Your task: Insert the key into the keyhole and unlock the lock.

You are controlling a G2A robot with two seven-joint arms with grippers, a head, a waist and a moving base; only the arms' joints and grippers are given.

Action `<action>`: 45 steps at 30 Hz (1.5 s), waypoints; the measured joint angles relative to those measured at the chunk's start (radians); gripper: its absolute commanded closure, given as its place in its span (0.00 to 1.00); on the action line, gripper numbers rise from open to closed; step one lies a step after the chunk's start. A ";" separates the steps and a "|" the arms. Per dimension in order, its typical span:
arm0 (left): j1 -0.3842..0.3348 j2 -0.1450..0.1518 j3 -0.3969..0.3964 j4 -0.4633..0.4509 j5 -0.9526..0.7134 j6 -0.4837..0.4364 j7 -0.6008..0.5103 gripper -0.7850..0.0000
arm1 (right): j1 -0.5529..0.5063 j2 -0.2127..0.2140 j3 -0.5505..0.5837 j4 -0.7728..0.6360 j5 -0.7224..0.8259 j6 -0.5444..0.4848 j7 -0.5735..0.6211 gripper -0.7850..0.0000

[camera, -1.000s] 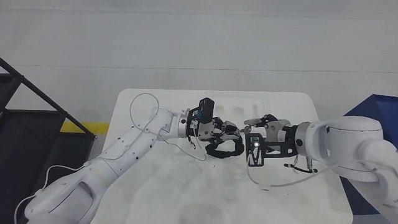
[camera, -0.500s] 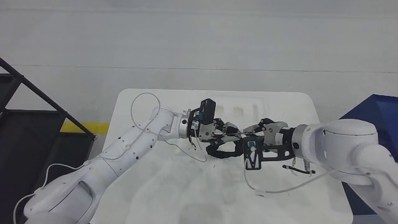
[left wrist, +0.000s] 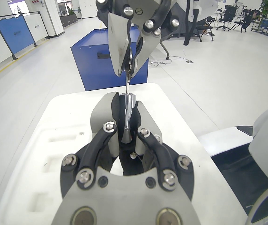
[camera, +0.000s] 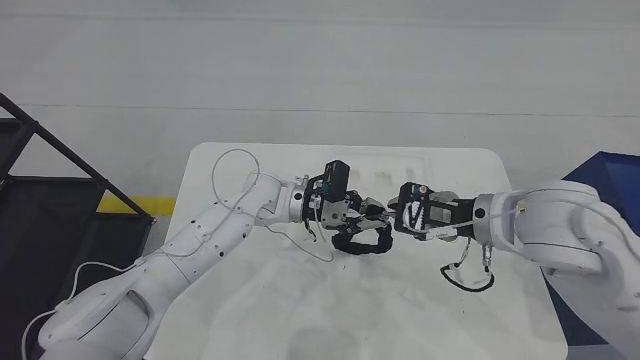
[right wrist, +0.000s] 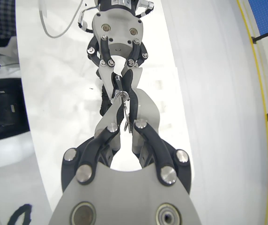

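The key (left wrist: 127, 84), pinched in the right gripper (left wrist: 127, 72), meets the lock (left wrist: 129, 113) clamped by the left gripper (left wrist: 127, 100); any tilt could jam it.

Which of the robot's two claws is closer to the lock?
Left. The left gripper is clamped around the lock itself. The right gripper sits just beyond it, pinching the key, whose tip meets the lock's end.

So the right gripper (right wrist: 124, 101) pinches the key (right wrist: 126, 116), tip right at the lock (right wrist: 118, 81) clamped in the left gripper (right wrist: 120, 86).
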 measured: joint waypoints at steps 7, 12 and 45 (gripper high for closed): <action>0.014 -0.006 -0.017 -0.021 0.049 0.003 0.006 1.00 | -0.014 0.001 0.019 0.008 0.173 0.175 0.083 1.00; 0.024 -0.009 -0.032 -0.026 0.074 0.013 0.010 1.00 | -0.033 0.002 0.038 -0.004 0.206 0.267 0.103 1.00; 0.109 0.019 -0.117 0.010 0.142 0.000 -0.084 1.00 | -0.298 0.034 0.301 -0.018 0.096 0.070 -0.134 0.00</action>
